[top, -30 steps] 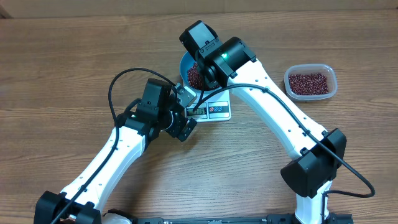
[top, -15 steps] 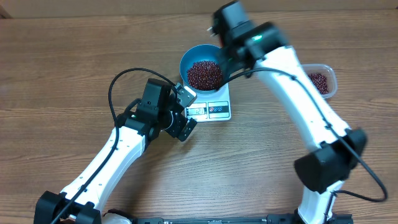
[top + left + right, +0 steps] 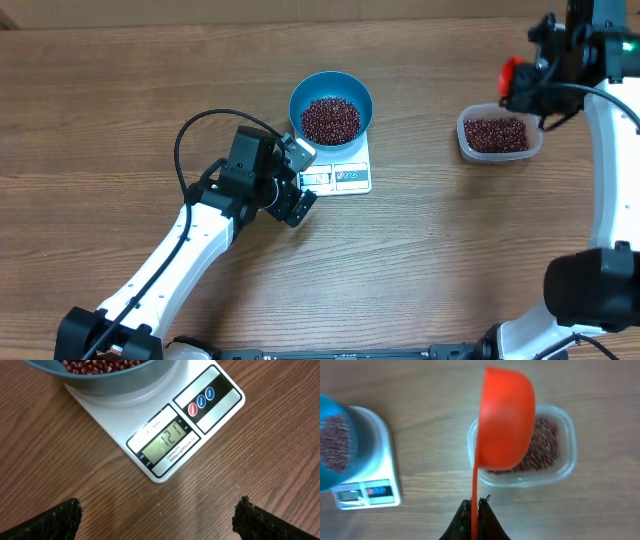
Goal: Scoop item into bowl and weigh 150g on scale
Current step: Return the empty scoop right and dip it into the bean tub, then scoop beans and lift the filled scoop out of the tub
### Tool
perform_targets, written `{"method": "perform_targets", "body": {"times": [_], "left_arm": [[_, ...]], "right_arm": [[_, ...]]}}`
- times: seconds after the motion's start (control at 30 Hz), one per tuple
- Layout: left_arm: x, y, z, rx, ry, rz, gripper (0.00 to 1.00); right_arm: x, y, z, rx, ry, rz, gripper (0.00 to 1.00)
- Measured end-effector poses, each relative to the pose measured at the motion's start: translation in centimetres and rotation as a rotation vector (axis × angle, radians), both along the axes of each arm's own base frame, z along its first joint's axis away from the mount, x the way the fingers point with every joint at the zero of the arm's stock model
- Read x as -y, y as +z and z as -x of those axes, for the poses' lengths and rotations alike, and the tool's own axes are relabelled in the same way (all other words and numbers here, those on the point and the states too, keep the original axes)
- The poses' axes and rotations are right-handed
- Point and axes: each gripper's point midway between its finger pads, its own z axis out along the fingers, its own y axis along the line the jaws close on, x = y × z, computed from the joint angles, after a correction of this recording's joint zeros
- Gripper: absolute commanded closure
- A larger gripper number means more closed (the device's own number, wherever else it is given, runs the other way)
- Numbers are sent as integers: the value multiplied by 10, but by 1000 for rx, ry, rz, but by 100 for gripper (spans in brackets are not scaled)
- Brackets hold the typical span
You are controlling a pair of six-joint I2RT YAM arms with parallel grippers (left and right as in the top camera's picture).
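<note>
The blue bowl [image 3: 331, 104] stands on the white scale [image 3: 340, 176] and holds a heap of dark red beans [image 3: 330, 119]. In the left wrist view the scale's display [image 3: 167, 444] faces my open left gripper [image 3: 157, 516], which hovers over bare wood just in front of it. My right gripper [image 3: 475, 505] is shut on the thin handle of an orange scoop [image 3: 506, 419]. The scoop hangs over the clear tub [image 3: 563, 442] of beans at the right. Seen from overhead, the scoop [image 3: 511, 74] shows red just beyond the tub's [image 3: 499, 134] far edge.
The left arm lies diagonally from the front left toward the scale. A black cable [image 3: 200, 130] loops above its wrist. The right arm stands along the table's right edge. Wood tabletop surrounds everything.
My right arm has swung from over the blue bowl to the right, carrying the scoop across to the clear tub. The bowl and its beans are now uncovered. The left arm has stayed still.
</note>
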Motion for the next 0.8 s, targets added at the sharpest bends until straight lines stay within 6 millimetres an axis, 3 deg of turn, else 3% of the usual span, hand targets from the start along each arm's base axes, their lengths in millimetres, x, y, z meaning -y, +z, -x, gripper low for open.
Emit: {"method": "perform_targets", "body": {"times": [0.17, 0.2, 0.37, 0.5, 0.8], "left_arm": [[0, 0, 0, 0, 0, 0, 0], [0, 0, 0, 0, 0, 0, 0], [0, 0, 0, -1, 0, 0, 0], [0, 0, 0, 0, 0, 0, 1], [0, 0, 0, -1, 0, 0, 0]], "right_arm": [[19, -60, 9, -79, -49, -14, 96], [22, -84, 17, -121, -61, -21, 96], [23, -130, 17, -112, -64, -20, 96], [23, -147, 18, -96, -58, -20, 96], [18, -152, 12, -58, -15, -33, 96]]}}
